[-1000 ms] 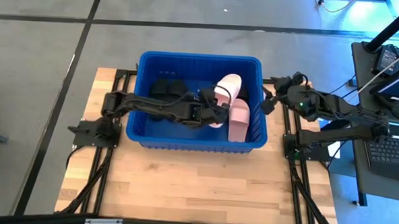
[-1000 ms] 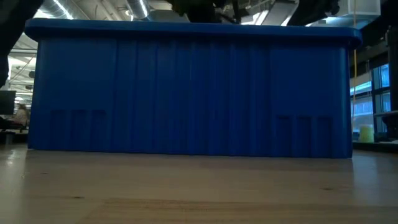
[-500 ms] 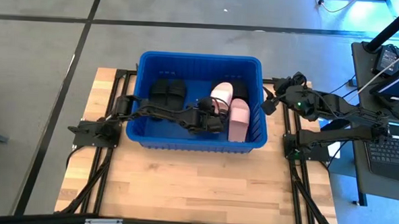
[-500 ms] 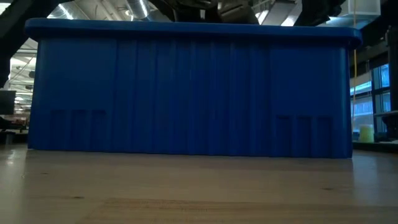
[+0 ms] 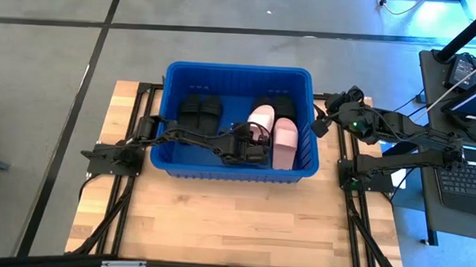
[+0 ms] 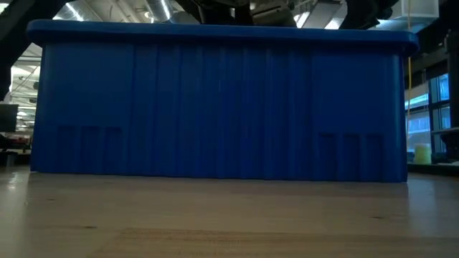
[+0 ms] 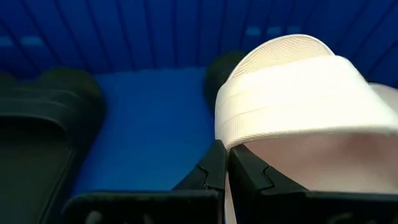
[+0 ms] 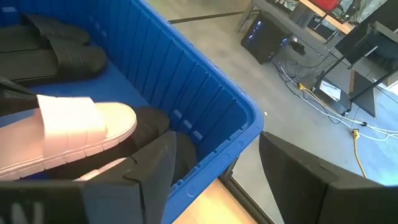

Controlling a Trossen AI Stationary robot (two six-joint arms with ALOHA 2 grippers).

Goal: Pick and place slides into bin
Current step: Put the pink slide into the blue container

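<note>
The blue bin [image 5: 235, 170] stands mid-table and fills the low view [image 6: 215, 100]. Inside are two black slides at the far left [image 5: 200, 109], two black ones at the far right [image 5: 273, 105], and two pale pink slides side by side [image 5: 261, 118] [image 5: 284, 142]. My left gripper [image 5: 249, 148] is down in the bin by its near wall, shut at the left pink slide [image 7: 292, 93]. My right gripper [image 5: 317, 121] hangs open and empty outside the bin's right wall; its wrist view shows the gap between its fingers [image 8: 214, 180]. My left gripper has its two fingers [image 7: 214, 165] closed together on the near-left edge of the pale pink slide, where the strap's lower corner [image 7: 227, 140] meets them. The fingers lie low and point toward the bin's far wall. The slide is held off the bin's floor, strap up, beside the other pink slide.
The bin's ribbed walls [image 7: 155, 31] close in around my left gripper. A strip of bare blue floor [image 7: 155, 124] lies between the left black slide [image 7: 37, 124] and the pink one. Bare wooden table [image 5: 234, 222] lies in front of the bin.
My left gripper has gone down and toward the bin's near wall with the pale pink slide. The slide, held tilted up above the others a second ago, is now lower but still held off the bin's floor beside the other pink slide.
</note>
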